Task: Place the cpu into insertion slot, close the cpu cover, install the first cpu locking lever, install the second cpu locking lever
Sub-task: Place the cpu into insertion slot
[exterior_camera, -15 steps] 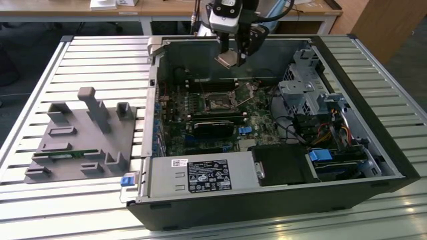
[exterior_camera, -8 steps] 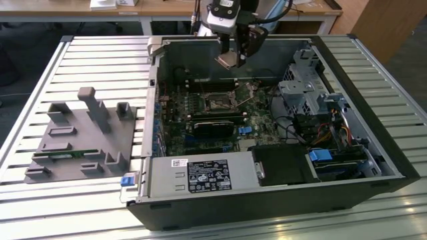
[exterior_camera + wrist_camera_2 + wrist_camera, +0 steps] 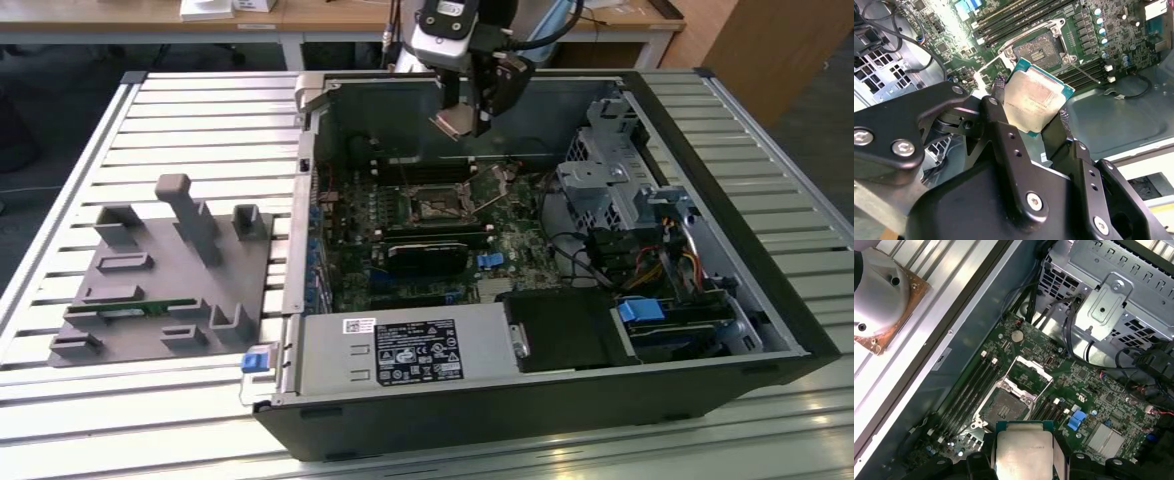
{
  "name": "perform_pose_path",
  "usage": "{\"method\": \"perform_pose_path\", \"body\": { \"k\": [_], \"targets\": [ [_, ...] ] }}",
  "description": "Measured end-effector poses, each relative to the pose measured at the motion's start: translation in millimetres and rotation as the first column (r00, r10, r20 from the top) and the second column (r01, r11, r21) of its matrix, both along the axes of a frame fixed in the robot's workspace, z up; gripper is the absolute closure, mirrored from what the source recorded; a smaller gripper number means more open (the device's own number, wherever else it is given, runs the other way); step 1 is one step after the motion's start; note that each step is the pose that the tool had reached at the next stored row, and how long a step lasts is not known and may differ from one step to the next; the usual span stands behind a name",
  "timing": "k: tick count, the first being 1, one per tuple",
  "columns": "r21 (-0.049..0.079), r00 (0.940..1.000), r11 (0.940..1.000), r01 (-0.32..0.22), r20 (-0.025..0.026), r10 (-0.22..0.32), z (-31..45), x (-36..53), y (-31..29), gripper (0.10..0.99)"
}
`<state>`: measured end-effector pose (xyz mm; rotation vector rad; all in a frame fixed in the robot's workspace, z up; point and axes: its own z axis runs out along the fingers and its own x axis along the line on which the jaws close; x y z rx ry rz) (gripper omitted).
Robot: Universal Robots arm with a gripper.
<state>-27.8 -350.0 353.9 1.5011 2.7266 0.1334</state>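
Arm's claw [image 3: 1030,114] grips the cpu [image 3: 1038,92] by 2 opposite edges. Insertion slot [image 3: 1003,408] sits bare, below and ahead of the claw; cpu cover [image 3: 1029,371] swung open beyond it.

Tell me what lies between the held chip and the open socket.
Nothing solid: in the second wrist view the chip, gripped by the claw, hangs above the socket with only air between them.

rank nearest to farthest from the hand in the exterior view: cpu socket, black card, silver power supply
1. Square metal-framed cpu socket, below the hand holding the silver-grey square cpu.
2. Black rectangular card, beside the socket.
3. Silver labelled power supply box, at the case's near wall.
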Motion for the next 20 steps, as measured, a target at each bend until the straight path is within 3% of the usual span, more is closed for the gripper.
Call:
{"method": "perform_pose_path", "body": {
  "k": [20],
  "targets": [
    [0.000, 0.9984, 0.9984, 0.057, 0.0000, -0.057, -2.1, 0.0, 0.0, 0.545]
  ]
}}
